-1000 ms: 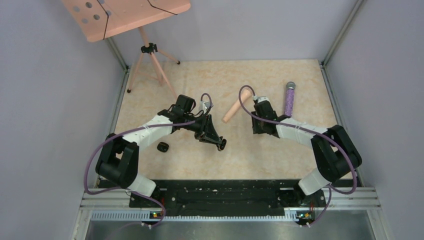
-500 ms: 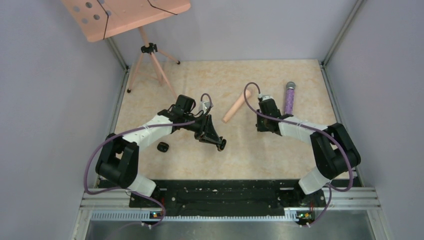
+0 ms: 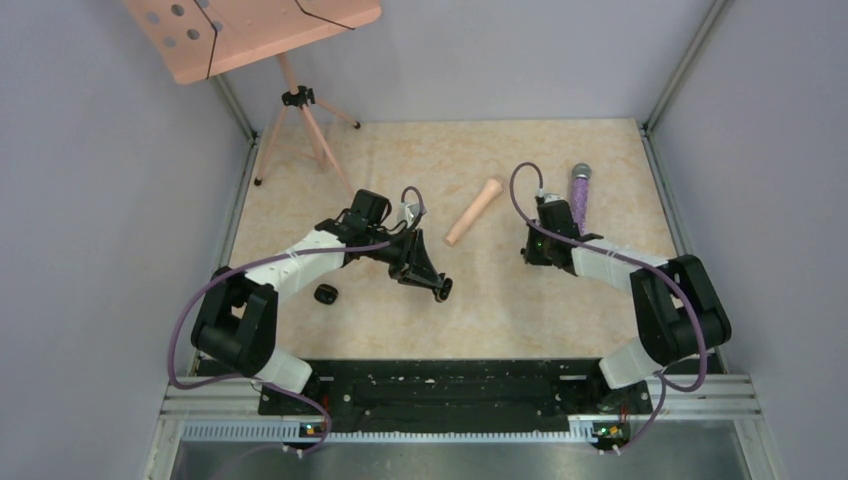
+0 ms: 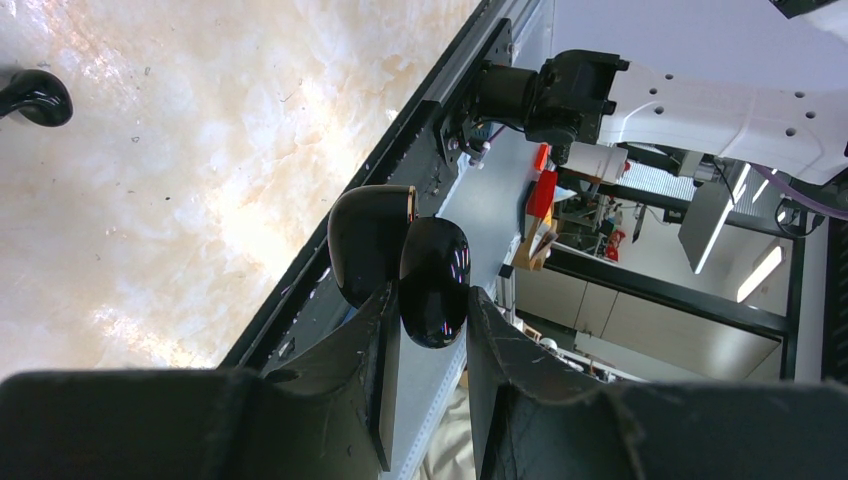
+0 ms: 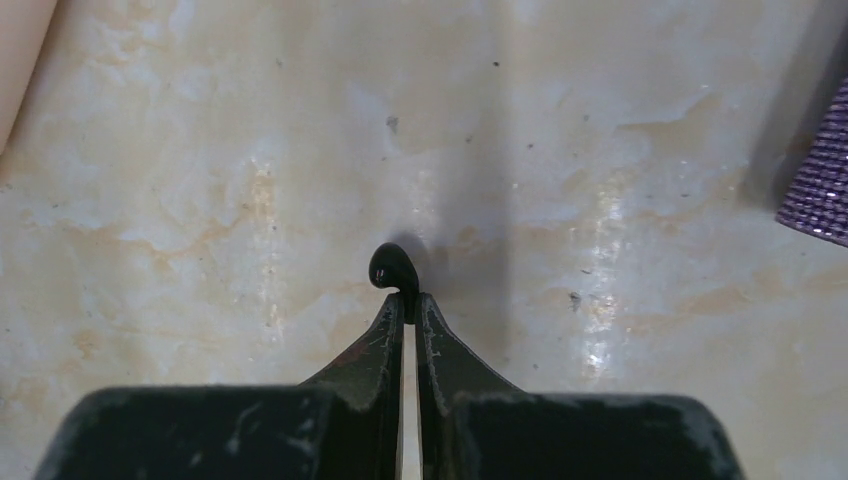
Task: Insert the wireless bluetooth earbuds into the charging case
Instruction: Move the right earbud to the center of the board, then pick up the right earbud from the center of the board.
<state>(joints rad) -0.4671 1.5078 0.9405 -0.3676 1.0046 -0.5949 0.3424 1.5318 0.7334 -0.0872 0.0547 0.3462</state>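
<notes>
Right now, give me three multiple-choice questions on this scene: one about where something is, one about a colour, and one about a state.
1. Where is the charging case?
A. lying on the table
B. in the left hand
C. in the right hand

2. What colour is the glittery stick by the right arm?
A. purple
B. green
C. yellow

3. What state is the right hand in?
A. wide open
B. shut on an earbud
C. shut on nothing

Answers:
1 B, the left wrist view shows the case clamped between that hand's fingers.
2 A, it shows purple from above.
3 B, the right wrist view shows the bud's stem pinched between the fingertips.
</notes>
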